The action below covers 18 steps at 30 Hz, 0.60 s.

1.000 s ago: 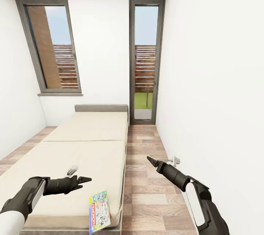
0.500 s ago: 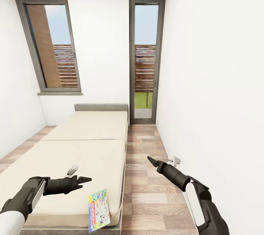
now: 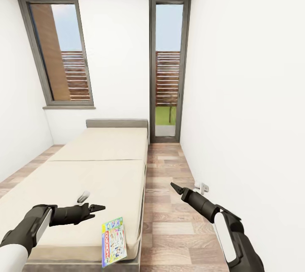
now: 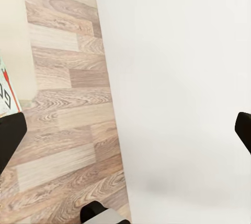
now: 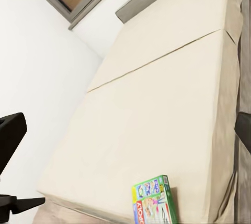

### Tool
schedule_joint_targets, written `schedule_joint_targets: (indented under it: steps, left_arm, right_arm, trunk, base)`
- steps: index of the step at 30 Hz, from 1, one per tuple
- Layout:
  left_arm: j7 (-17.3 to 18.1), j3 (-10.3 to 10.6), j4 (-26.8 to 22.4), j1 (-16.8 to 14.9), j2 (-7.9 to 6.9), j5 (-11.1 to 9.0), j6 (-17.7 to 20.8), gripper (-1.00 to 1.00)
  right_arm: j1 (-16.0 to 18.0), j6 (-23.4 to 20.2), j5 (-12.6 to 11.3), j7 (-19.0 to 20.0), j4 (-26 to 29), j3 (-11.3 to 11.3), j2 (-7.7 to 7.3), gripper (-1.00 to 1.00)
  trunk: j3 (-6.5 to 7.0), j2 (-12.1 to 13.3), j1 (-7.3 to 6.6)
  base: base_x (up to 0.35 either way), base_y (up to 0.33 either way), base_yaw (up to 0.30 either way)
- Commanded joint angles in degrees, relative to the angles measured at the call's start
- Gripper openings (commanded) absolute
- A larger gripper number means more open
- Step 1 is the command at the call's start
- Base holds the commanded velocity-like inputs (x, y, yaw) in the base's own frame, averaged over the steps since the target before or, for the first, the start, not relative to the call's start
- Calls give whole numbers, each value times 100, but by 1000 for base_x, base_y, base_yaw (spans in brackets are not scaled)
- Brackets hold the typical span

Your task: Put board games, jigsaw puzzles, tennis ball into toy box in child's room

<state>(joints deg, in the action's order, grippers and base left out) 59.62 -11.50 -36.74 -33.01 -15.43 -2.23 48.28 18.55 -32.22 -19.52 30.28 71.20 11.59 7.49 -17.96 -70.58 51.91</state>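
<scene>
We're parked at the foot of the bed, one board game in reach, nothing picked up yet

Over the last second the whole head view slid a touch, so that's our camera nudging, not the things moving; the board game (image 3: 114,242) sits in the same spot at the near corner of the bed (image 3: 101,170), bottom centre of the frame, which we read as us settling in for the first grab; left end effector (image 3: 100,208) hovers lower left over the mattress, arm bent and pointing toward frame centre, fingers looking nearly closed on nothing; right end effector (image 3: 172,185) sticks out lower right over the wooden floor (image 3: 169,221), forearm angled up toward the wall, tip pinched narrow and empty; in the right wrist view the game (image 5: 152,200) lies flat by the mattress edge.
</scene>
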Motion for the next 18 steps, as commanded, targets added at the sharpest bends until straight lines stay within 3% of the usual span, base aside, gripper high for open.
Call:
schedule_joint_targets:
  steps: [1, 18]
  left_arm:
    - [4, -7, 0, -4, -3, -24, 53, 100]
    - [16, -13, 0, -6, -38, -15, 59, 100]
  right_arm:
    - [6, -47, -33, 13, -11, 20, 6, 100]
    - [8, -42, -29, 13, -62, 25, 5, 100]
  trunk:
    - [-26, -46, 23]
    - [-331, -728, 396]
  base:
    - [0, 0, 0]
    - [0, 0, 0]
